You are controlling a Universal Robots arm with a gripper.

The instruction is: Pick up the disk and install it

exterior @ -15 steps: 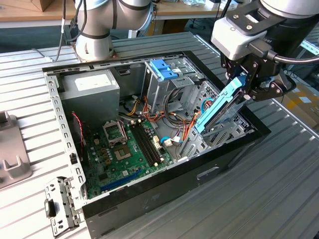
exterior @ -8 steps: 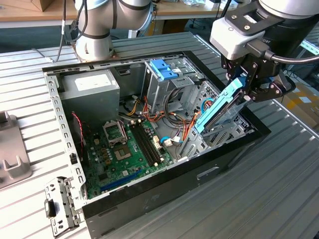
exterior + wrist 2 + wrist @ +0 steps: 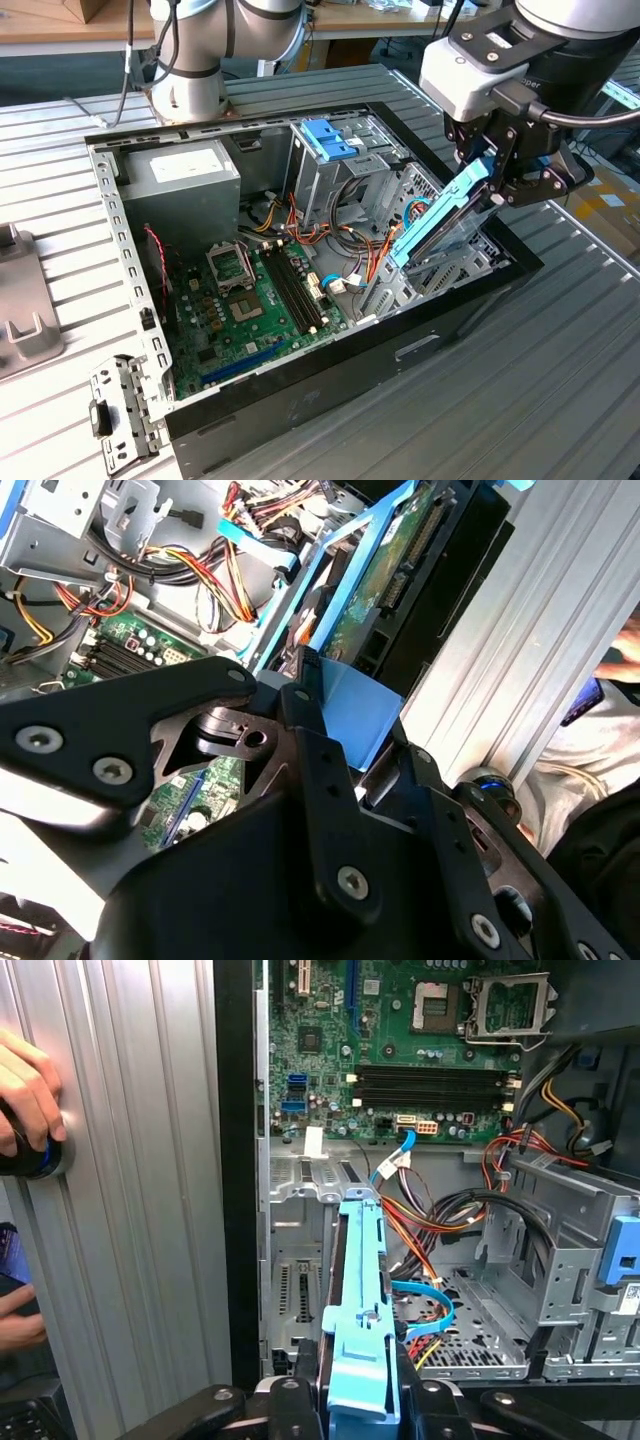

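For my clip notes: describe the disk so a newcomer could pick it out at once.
Find the open computer case; at its end on the exterior view's right, the gripper grips the disk. It is the flat slab with light blue rails, tilted over the case, unlike the blue bracket fixed atop the drive cage.

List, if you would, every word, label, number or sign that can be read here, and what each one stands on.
No text can be read with certainty.
White label on the power-supply box: print too small to read.
Motherboard: white markings, too small to read.
Arm's black wrist: white lettering, partly hidden, not legible.
The disk, clamped in the gripper: no legible print on the faces shown.
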